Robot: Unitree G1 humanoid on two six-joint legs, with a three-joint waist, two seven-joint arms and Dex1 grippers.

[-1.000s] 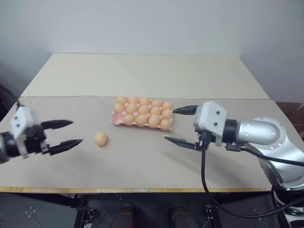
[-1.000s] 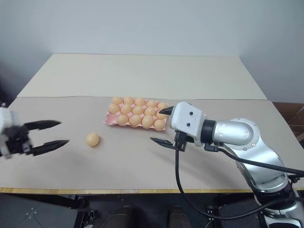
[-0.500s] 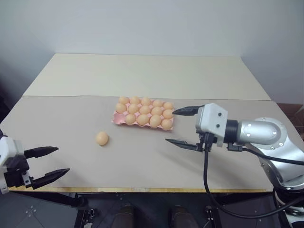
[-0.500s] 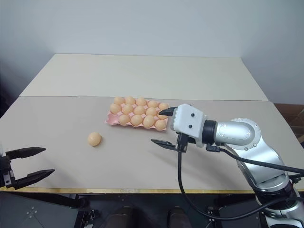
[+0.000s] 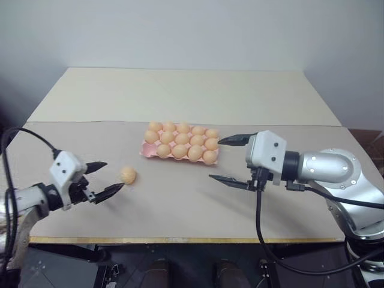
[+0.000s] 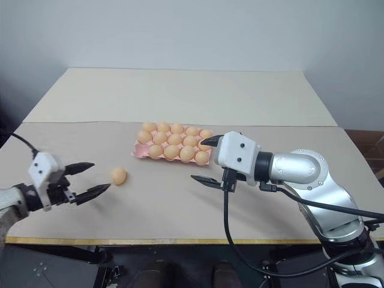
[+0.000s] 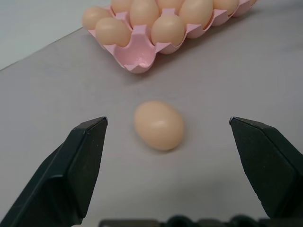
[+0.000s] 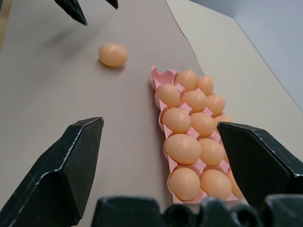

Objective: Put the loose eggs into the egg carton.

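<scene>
1 loose egg [image 5: 127, 174] lies on the bench [image 5: 180, 204], left of the egg carton [image 7: 137, 52]. It is oval, smooth, pale orange. At far left, the left gripper [image 5: 103, 179] has its jaws released just beside it, probably to grasp. The carton's 1 empty cup faces it. The right gripper [image 5: 231, 159], jaws released, hovers near the carton.

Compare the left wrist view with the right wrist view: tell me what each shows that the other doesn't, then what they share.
Left wrist view alone: the loose egg on the table between the open left gripper fingers, untouched.
Right wrist view alone: the egg carton along its length, with rows of eggs, beyond the open, empty right gripper.
Shared: the loose egg, the pink carton, the table.
</scene>
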